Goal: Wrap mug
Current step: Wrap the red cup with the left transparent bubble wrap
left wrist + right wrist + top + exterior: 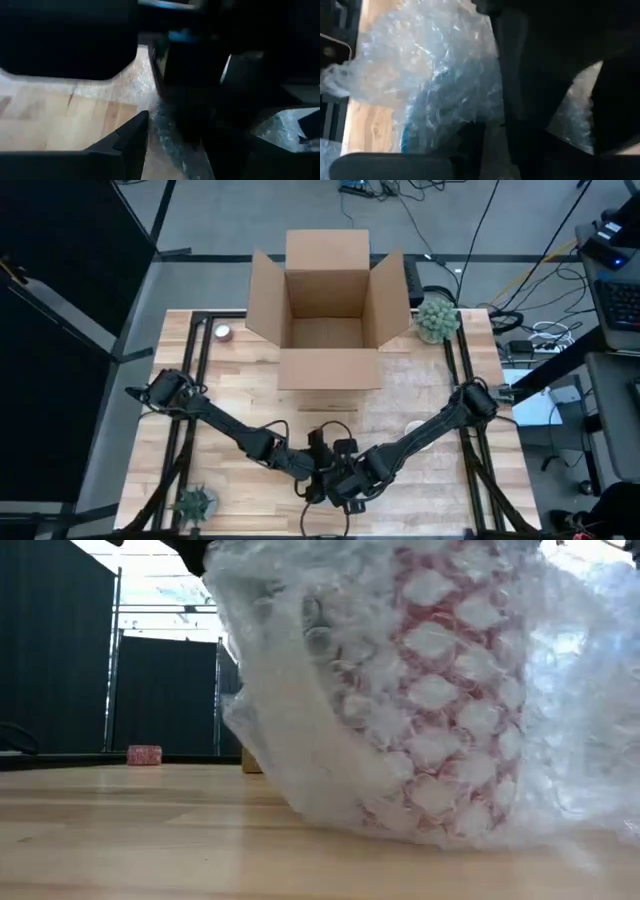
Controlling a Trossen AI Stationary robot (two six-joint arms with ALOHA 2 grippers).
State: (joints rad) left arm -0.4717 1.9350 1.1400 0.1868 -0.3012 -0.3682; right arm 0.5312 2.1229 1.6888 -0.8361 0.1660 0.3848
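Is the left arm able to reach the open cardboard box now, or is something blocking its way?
Probably yes. The left gripper is at the near edge beside the right gripper, and only bare table lies between it and the cardboard box; whether the arm stretches that far is unclear.

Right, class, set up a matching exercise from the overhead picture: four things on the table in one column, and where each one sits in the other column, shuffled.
Things:
1. cardboard box
2. round bushy plant
3. spiky plant
4. both grippers, left gripper and right gripper

Places:
A. near left corner
B. far middle, flaps open
C. near middle, close together
D. far right, beside the box

Pairs: 1-B, 2-D, 3-A, 4-C
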